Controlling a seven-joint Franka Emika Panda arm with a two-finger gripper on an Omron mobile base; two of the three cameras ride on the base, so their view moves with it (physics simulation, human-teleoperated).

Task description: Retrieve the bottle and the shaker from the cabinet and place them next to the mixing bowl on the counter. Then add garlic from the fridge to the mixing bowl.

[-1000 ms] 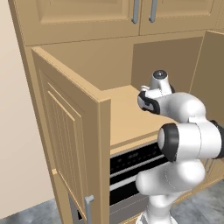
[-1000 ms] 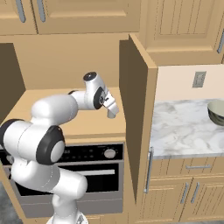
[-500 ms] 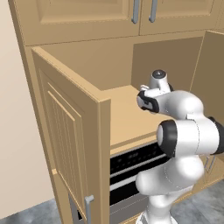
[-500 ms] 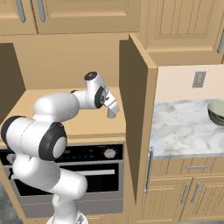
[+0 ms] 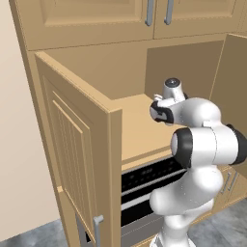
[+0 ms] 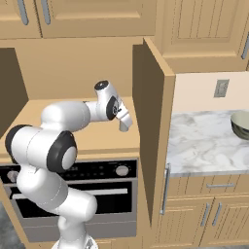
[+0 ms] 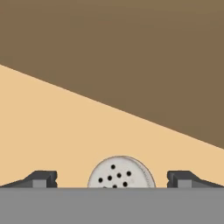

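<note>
Shaker (image 7: 121, 172) sits squarely between the gripper (image 7: 112, 178)'s two dark fingertips (image 7: 41, 178) in the hand view, its rounded grey top dotted with small black holes and facing the camera; the jaws stand spread wide on either side of it, with clear gaps to the tips, so nothing is grasped. Beyond the gripper lies the tan shelf floor of the cabinet (image 5: 130, 123), and past that its darker brown right side wall. In the right base view the hand (image 6: 122, 119) points down at the shelf near the niche's right side, close to the tall flat door (image 6: 148, 136) that stands open just beside it. Farther off on that same side is the counter (image 6: 204, 146), white marble with grey veins, and the mixing bowl (image 6: 240, 124) rests on it at the far edge of the picture, well apart from the gripper. Below the shelf sits a dark oven (image 6: 104, 182) with a round knob. No brand, label or readable writing can be made out on any surface; the shaker's top is plain apart from its holes.
</note>
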